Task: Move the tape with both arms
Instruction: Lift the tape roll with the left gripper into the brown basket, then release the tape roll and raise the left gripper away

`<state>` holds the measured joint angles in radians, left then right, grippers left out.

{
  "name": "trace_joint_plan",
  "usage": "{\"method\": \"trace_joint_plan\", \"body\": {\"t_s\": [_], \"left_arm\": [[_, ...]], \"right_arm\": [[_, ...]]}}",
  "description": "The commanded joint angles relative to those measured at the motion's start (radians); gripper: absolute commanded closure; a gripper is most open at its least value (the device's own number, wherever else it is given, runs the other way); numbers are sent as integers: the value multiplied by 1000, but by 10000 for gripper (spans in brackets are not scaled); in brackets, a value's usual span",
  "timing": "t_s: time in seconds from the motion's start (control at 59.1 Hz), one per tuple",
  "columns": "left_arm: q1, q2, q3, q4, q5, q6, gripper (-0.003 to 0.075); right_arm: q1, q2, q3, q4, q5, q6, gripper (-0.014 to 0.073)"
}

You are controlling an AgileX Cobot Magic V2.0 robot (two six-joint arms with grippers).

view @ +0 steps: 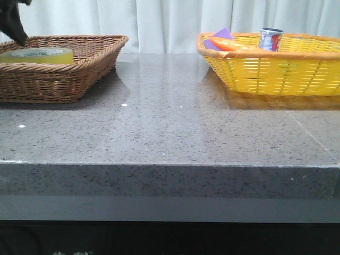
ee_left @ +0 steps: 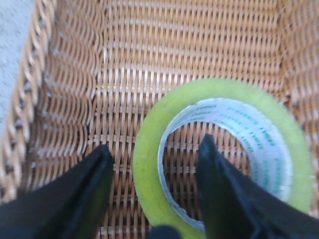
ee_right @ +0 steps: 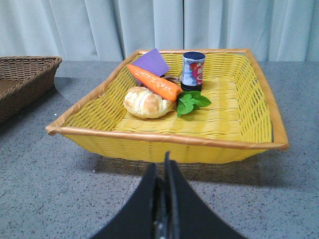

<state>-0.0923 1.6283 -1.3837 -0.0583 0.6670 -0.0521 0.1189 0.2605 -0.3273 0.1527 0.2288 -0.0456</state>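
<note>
our open left gripper (ee_left: pixel 154 164) straddles the translucent yellow tape roll's (ee_left: pixel 224 154) wall; we should close squarely. right gripper (ee_right: pixel 164 199) sits clenched.

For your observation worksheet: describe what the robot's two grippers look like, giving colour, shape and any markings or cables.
Both are plain matte black. The left gripper has two broad, flat fingers tapering to blunt tips. The right gripper narrows to a slim point with a thin seam down the middle. No markings or cables show.
</note>
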Motion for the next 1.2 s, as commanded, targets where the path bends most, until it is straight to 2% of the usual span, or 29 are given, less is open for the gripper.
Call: {"method": "trace_joint_plan", "body": {"t_s": [0.0, 0.119, 0.254, 0.474, 0.61, 0.914, 1.185], "left_arm": [[-2, -90, -24, -11, -77, -8, 461], [-2, -161, 41, -9, -140, -5, 626], [-2, -269, 163, -9, -237, 26, 741], [-2, -538, 474, -9, -403, 40, 740], [-2, -745, 661, -9, -452, 40, 740], [-2, -1190, 926, -19, -398, 40, 740], [-2, -1463, 973, -20, -252, 40, 740]], "right_arm": [[-5, 7, -26, -7, -84, -7, 715], [-5, 7, -26, -7, -86, -7, 715], [-5, 7, -26, -7, -87, -7, 715], [-5, 7, -26, -7, -90, -7, 715], [-5, 7, -26, -7, -90, -7, 715], [-5, 7, -26, -7, -87, -7, 715], [-5, 7, -26, -7, -83, -7, 715]]}}
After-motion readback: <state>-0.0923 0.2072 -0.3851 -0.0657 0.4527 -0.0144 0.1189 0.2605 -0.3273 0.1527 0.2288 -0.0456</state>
